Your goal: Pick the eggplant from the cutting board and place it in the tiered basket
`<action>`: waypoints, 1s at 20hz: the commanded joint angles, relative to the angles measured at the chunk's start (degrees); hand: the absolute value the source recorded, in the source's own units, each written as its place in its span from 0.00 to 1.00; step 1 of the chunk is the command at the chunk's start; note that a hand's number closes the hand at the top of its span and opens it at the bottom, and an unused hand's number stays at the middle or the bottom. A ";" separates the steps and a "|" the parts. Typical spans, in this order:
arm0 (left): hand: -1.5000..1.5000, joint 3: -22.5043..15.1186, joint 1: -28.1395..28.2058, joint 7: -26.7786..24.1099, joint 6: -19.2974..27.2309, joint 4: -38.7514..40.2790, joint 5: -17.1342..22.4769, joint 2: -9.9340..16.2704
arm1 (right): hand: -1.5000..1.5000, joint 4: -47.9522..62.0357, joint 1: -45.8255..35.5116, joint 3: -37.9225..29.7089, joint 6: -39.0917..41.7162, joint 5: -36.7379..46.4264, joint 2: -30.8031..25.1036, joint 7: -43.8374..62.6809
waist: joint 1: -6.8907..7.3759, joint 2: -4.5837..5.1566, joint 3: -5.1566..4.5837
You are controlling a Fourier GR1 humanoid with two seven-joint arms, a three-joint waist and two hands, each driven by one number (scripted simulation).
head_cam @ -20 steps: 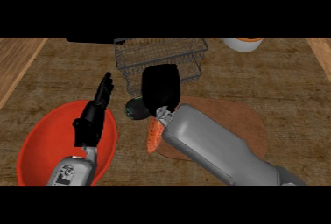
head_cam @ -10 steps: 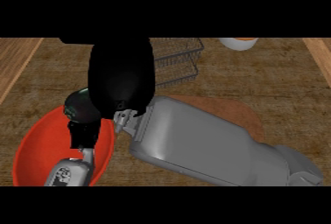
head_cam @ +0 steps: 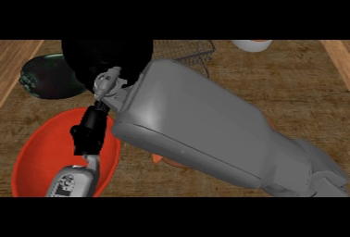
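Wooden worktop, right forearm raised close and filling the middle.

Right hand is a black mass at the far edge, left of centre; fingers can't be told apart or together. Dark rounded eggplant shows just beside it, near the far-left corner; held or not, can't tell. Wire tiered basket sits at the far edge, partly hidden by the arm. Left hand hangs over a red bowl at the near-left corner, fingers straight, together, holding nothing. White item at the far edge, right.
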 commanded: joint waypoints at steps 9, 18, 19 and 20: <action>0.50 -0.71 1.77 -1.88 0.34 -0.14 -0.87 -0.88 | 1.00 22.72 -6.07 -2.50 -10.47 5.14 0.78 -3.08 | 0.00 0.49 0.01; 0.50 -1.49 2.35 -0.97 0.93 -1.38 -1.82 -1.84 | 1.00 36.12 -6.63 -5.95 -13.44 9.95 0.78 -13.39 | -0.39 0.52 0.06; 0.50 -0.11 0.82 -0.09 1.23 -1.04 -1.99 -0.98 | 1.00 35.57 -6.35 -7.74 -10.86 8.13 0.18 -13.89 | -0.71 0.43 0.07; 0.50 -0.25 0.56 -0.02 1.46 -0.56 -2.11 -1.22 | 1.00 34.07 -4.19 -10.14 -17.38 6.46 0.78 -8.91 | -0.65 0.52 0.09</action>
